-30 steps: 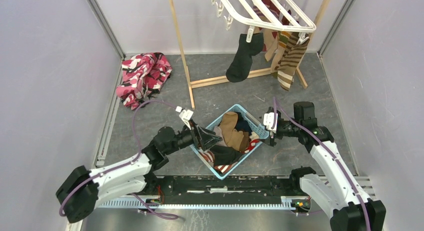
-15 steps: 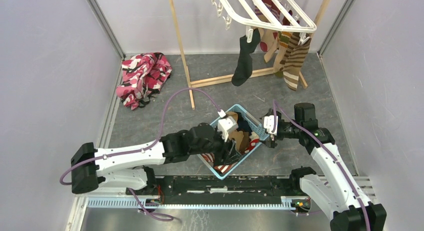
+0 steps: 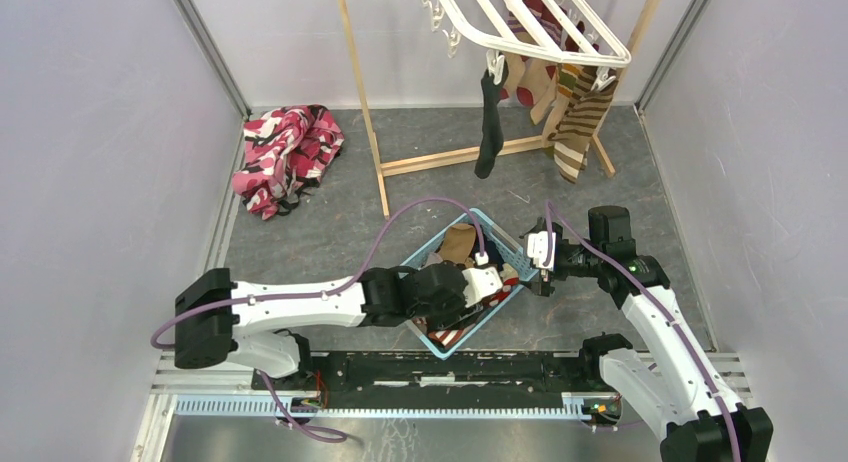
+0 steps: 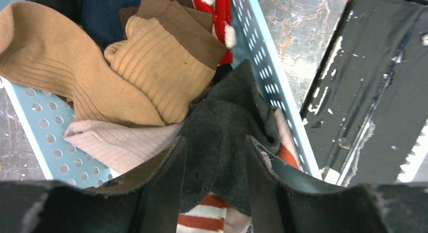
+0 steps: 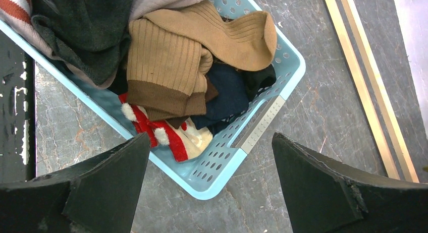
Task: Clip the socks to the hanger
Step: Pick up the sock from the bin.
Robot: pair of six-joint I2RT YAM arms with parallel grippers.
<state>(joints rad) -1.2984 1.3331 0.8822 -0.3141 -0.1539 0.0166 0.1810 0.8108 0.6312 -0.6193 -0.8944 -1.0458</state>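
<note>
A light blue mesh basket [image 3: 512,246] holds several socks: tan ribbed ones [image 4: 161,66], a dark grey sock [image 4: 227,122] on top of a red-white striped one, and a red and white one [image 5: 171,139]. My left gripper [image 4: 214,142] reaches down into the basket [image 4: 262,56]. Its jaws stand partly open on either side of a raised fold of the dark grey sock. My right gripper [image 5: 211,142] hovers wide open just outside the basket's right corner [image 5: 242,157], holding nothing. The white hanger [image 3: 540,27] at the back carries a black sock [image 3: 489,117] and striped socks [image 3: 575,122].
A pink, red and black cloth [image 3: 288,152] lies at the back left. The thin wooden stand [image 3: 365,112] holds up the hanger. Grey walls close in both sides. A black rail [image 3: 450,367] runs along the near edge.
My left arm swung right across the basket and lowered into it, and its jaws narrowed around the dark grey sock. The hanging black sock swung. The right arm stayed put.
</note>
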